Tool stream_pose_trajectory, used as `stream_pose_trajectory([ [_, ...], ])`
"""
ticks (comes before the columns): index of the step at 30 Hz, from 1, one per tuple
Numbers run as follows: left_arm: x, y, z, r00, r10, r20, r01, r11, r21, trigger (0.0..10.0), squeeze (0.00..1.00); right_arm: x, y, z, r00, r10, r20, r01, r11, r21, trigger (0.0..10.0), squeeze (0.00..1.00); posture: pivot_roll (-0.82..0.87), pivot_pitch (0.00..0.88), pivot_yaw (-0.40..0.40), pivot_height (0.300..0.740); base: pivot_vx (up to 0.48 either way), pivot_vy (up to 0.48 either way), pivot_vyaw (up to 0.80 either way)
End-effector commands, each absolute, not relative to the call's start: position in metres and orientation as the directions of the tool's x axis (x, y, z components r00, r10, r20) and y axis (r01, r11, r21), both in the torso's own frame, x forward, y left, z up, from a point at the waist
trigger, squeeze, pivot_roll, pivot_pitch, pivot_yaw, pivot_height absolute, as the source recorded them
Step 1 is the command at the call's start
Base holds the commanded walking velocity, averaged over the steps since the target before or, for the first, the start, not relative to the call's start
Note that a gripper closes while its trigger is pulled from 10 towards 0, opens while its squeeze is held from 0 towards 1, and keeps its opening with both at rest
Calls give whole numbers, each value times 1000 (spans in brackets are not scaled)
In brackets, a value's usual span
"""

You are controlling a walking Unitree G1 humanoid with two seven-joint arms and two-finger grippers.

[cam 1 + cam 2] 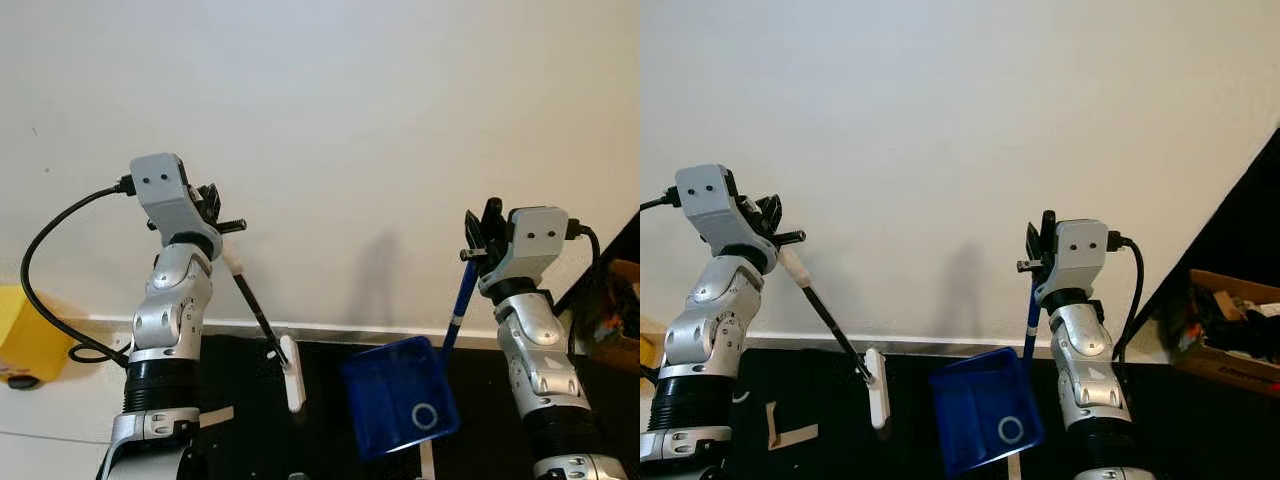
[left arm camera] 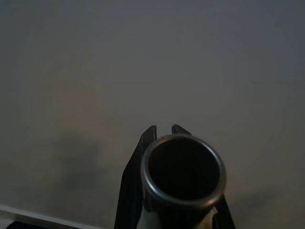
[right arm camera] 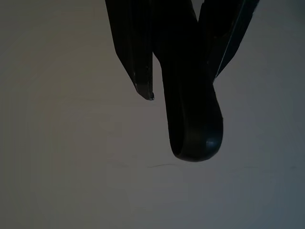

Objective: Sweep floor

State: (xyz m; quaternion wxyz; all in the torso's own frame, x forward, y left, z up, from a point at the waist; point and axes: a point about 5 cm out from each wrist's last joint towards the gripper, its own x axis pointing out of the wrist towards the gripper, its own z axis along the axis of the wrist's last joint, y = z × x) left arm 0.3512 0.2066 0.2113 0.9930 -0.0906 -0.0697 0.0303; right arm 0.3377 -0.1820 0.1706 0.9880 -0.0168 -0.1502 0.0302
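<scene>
A pale wall (image 1: 330,120) rises above a dark floor (image 1: 1200,440). The right gripper (image 1: 487,232), fingers clamped on its blue handle, hangs the blue dustpan (image 1: 398,396) just above the floor. The left gripper (image 1: 212,207), fingers clamped on the stick, holds the broom (image 1: 262,328), its white head low beside the dustpan.

white wall (image 1: 330,120) close ahead — blocks forward reach, cardboard box (image 1: 1230,330) crowding right, open gap between arms
</scene>
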Motion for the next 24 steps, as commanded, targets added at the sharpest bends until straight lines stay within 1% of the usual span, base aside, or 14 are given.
stream_pose_trajectory([
  [1, 352, 207, 215, 983, 86, 164, -53, 979, -195, 10000, 0, 337, -181, 175, 948, 77, 309, -66, 997, -44, 10000, 0, -111, 99, 31, 740, 0, 0, 0],
  [7, 353, 204, 214, 982, 86, 165, -52, 978, -200, 10000, 0, 338, -180, 177, 946, 87, 311, -77, 996, -46, 10000, 0, -128, 108, 28, 740, 0, 0, 0],
  [15, 353, 201, 215, 982, 72, 174, -43, 986, -164, 10000, 0, 336, -177, 173, 948, 83, 306, -78, 997, -26, 10000, 0, -119, 112, 35, 740, 0, 0, 0],
  [17, 354, 198, 214, 984, 61, 169, -40, 992, -123, 10000, 0, 335, -172, 170, 949, 73, 308, -79, 997, 7, 10000, 0, -99, 114, 62, 740, 0, 0, 0],
  [24, 356, 190, 212, 986, 42, 161, -25, 994, -106, 10000, 0, 335, -167, 169, 947, 79, 310, -88, 996, 15, 10000, 0, -89, 108, 74, 740, 0, 0, 0],
])
